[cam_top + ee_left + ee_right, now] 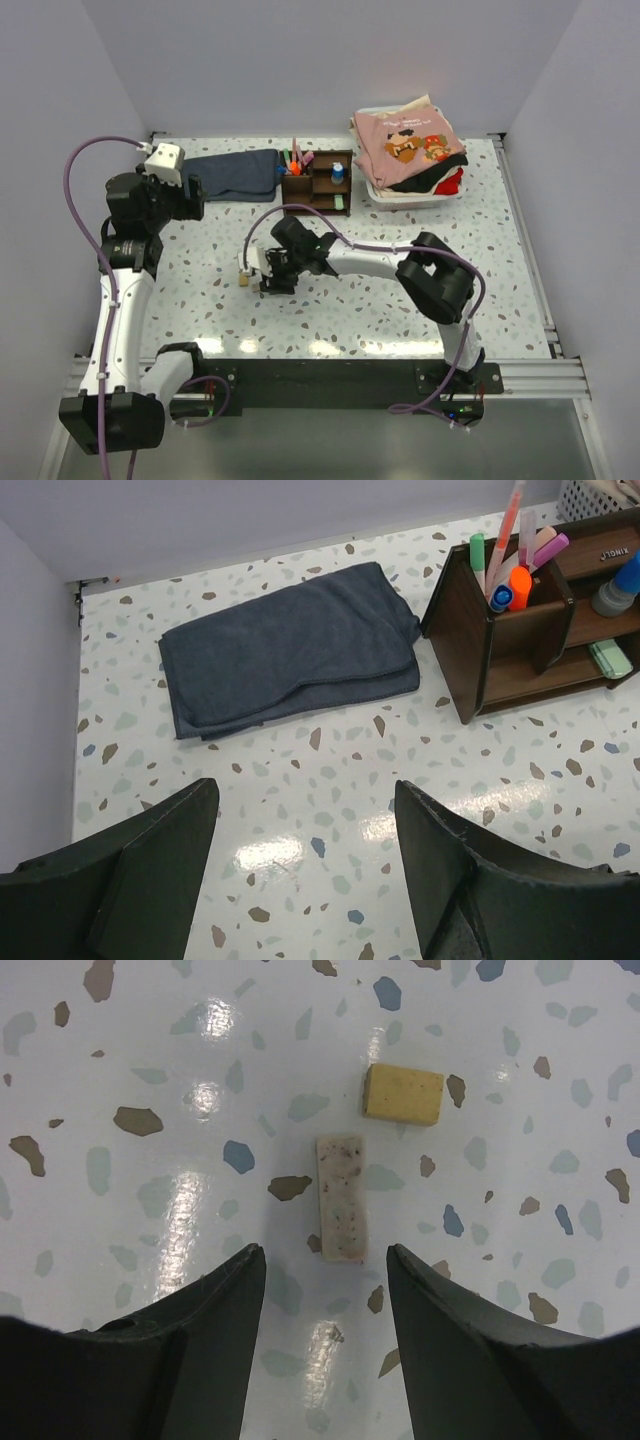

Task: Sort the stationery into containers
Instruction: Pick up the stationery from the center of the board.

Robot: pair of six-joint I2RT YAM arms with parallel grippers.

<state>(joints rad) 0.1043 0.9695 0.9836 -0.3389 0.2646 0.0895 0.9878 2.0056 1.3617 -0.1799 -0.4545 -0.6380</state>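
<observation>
Black jaws of the right gripper (325, 1255) parted and empty, low over the speckled pale eraser (340, 1198), lined up along its length (presumably for a pinch across the narrow width). Flat on the terrazzo table (150, 1060), just beside a tan eraser (403, 1093), not touching. Well apart: the brown organiser (318, 185), pens (510, 550) upright inside. Left gripper (305, 820) likewise open, parked near the blue cloth (290, 645), out of the way.
</observation>
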